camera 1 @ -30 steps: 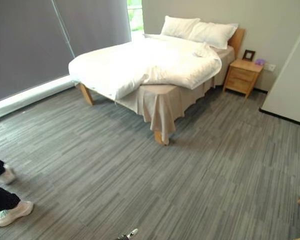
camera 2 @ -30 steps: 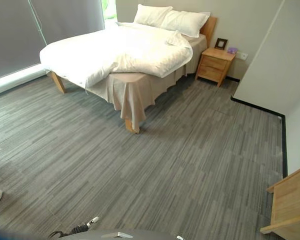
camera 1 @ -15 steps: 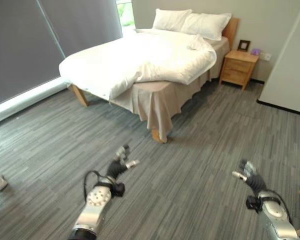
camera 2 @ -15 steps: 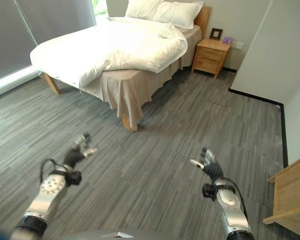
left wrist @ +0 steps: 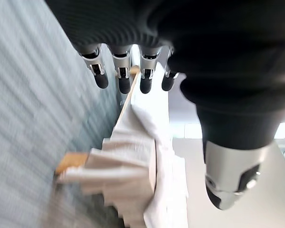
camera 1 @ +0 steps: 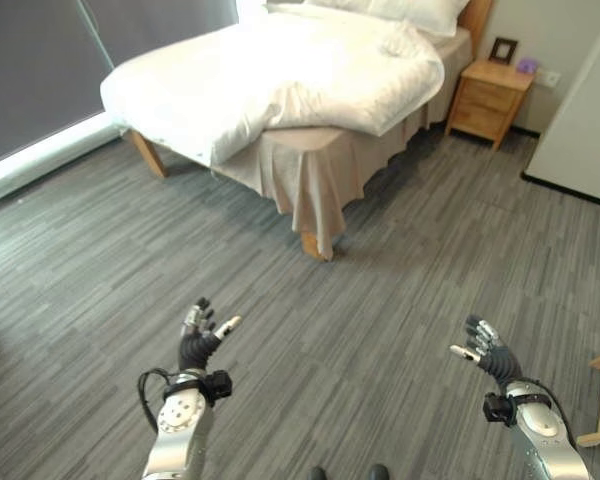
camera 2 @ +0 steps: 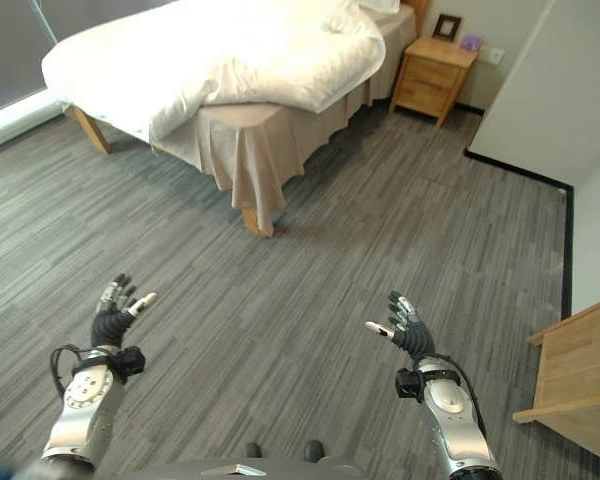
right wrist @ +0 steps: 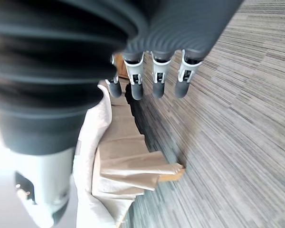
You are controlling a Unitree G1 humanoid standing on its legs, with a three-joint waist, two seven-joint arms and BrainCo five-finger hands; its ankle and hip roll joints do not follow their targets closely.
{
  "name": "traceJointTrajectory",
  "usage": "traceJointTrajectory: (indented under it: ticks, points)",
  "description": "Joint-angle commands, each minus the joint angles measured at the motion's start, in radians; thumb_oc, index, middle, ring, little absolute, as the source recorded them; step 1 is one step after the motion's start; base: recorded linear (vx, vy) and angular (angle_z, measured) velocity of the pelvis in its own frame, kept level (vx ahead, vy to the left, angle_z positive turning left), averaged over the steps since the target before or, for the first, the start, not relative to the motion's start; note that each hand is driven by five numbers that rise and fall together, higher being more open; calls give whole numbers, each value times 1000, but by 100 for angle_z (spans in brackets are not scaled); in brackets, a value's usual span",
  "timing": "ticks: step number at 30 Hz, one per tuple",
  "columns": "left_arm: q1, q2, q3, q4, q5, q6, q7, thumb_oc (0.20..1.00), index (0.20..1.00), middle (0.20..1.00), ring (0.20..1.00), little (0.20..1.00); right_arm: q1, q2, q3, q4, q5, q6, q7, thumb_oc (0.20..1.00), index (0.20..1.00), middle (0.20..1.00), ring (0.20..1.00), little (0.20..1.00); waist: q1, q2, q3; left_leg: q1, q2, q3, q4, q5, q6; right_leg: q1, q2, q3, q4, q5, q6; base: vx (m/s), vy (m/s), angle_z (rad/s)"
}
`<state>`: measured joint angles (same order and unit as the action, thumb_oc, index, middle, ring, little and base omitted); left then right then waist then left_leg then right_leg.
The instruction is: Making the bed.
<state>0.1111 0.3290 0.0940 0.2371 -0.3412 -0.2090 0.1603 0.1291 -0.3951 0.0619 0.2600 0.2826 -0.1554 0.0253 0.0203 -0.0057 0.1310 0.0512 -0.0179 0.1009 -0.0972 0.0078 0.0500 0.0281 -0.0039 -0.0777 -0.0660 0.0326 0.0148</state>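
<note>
1. Nearest to me, my left hand (camera 1: 198, 341) is raised over the grey plank floor (camera 1: 380, 300), fingers spread and relaxed with the thumb out to the side, holding nothing.
2. My right hand (camera 2: 404, 331) is up at about the same height on the other side, fingers likewise loose and apart, empty. Both hands are well apart from each other and well short of the bed.
3. In the left wrist view I see my own fingers (left wrist: 124, 80) straight in a row, with the bed's corner past them; the right wrist view shows the same for the right fingers (right wrist: 158, 80).
4. At the right edge, close by, part of a light wooden piece of furniture (camera 2: 580, 370) stands on the floor.
5. Farther ahead stands the bed (camera 1: 310, 190), its near corner draped in a beige skirt (camera 1: 320, 195) with a wooden leg (camera 1: 315, 245) showing beneath.
6. On it lies the white duvet (camera 1: 270, 75), rumpled and askew: it hangs over the left side and leaves the near corner of the mattress bare.
7. Beyond, to the right of the bed, a wooden nightstand (camera 1: 488, 100) carries a small picture frame (camera 1: 502, 49) and a small purple object (camera 1: 525, 66). White pillows (camera 1: 420, 12) sit at the headboard.
</note>
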Motion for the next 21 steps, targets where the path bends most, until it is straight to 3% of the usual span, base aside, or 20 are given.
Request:
traceJointTrajectory:
  ticks: [1, 2, 5, 7, 9, 11, 12, 14, 16, 18, 20, 21]
  points:
    - [-79, 32, -7, -14, 6, -85, 32, 1000, 1000, 1000, 1000, 1000, -85, -26, 18, -69, -52, -70, -18, 1000, 1000, 1000, 1000, 1000, 22, -27, 12, 7, 19, -14, 50, -34, -20, -89, -127, -16, 215, -19, 132, 23, 92, -17]
    - [-83, 26, -2, -12, 6, -87, 48, 1000, 1000, 1000, 1000, 1000, -83, -29, 26, -93, -79, -68, -18, 1000, 1000, 1000, 1000, 1000, 20, -29, 26, 11, 10, -23, 66, -47, -6, -127, -136, -13, 328, -4, 141, 30, 94, -5]
    - [-76, 16, 2, -21, 34, -86, 93, 1000, 1000, 1000, 1000, 1000, -62, 12, 52, -115, -68, -70, -17, 1000, 1000, 1000, 1000, 1000, 12, -26, 62, 34, 9, -42, 95, -53, 18, -280, -143, -4, 625, 117, 157, 148, 116, 5]
    - [-73, 15, 4, -22, 44, -90, 102, 1000, 1000, 1000, 1000, 1000, -56, 19, 56, -116, -68, -70, -14, 1000, 1000, 1000, 1000, 1000, 5, -25, 66, 55, 15, -50, 87, -50, 12, -316, -139, 4, 626, 117, 160, 293, -32, 15]
    - [-65, 12, 25, -21, 35, -109, 114, 1000, 1000, 1000, 1000, 1000, -27, 13, 42, -122, -59, -69, -10, 1000, 1000, 1000, 1000, 1000, -37, -27, 60, 138, 36, -88, 61, -70, -22, -370, -127, 24, 407, 105, 158, 491, -160, 36]
    - [-76, 15, 32, 1, 33, -117, 122, 1000, 1000, 1000, 1000, 1000, -14, 8, 37, -123, -44, -71, -12, 1000, 1000, 1000, 1000, 1000, -69, -23, 55, 190, 58, -113, 31, -89, -49, -367, -114, 32, 208, 150, 171, 387, -135, 36]
    - [-76, 14, 32, 1, 33, -117, 122, 1000, 1000, 1000, 1000, 1000, -14, 7, 37, -123, -44, -71, -12, 1000, 1000, 1000, 1000, 1000, -70, -22, 57, 192, 60, -113, 30, -89, -49, -363, -113, 30, 204, 152, 171, 327, -117, 55]
    - [-87, 23, 37, 5, 61, -123, 131, 1000, 1000, 1000, 1000, 1000, 4, -6, 26, -145, -57, -69, -7, 1000, 1000, 1000, 1000, 1000, -97, -16, 51, 232, 80, -128, 10, -100, -72, -402, -137, 36, 116, 216, 199, 422, -177, 37]
    - [-75, 13, 49, -16, 65, -139, 133, 1000, 1000, 1000, 1000, 1000, 22, -20, 6, -162, -58, -66, 13, 1000, 1000, 1000, 1000, 1000, -104, -14, 31, 255, 105, -146, 21, -96, -88, -396, -133, 23, 163, 210, 180, 481, -261, 73]
    - [-73, 7, 57, -15, 60, -148, 137, 1000, 1000, 1000, 1000, 1000, 12, -32, 2, -144, -46, -67, 15, 1000, 1000, 1000, 1000, 1000, -109, 4, 16, 231, 147, -155, 84, -34, -111, -392, -98, 17, 200, 168, 150, 345, -229, 61]
    - [-76, -9, 77, -5, 3, -159, 135, 1000, 1000, 1000, 1000, 1000, 5, -42, -5, -139, -37, -71, 6, 1000, 1000, 1000, 1000, 1000, -105, 20, 7, 174, 188, -143, 252, 108, -148, -355, -70, -6, 214, 115, 107, 299, -226, 28]
    - [-76, -8, 78, -5, 3, -159, 135, 1000, 1000, 1000, 1000, 1000, 4, -42, -5, -139, -37, -72, 6, 1000, 1000, 1000, 1000, 1000, -109, 17, 4, 167, 184, -148, 252, 113, -148, -358, -75, -8, 210, 119, 107, 273, -264, 26]
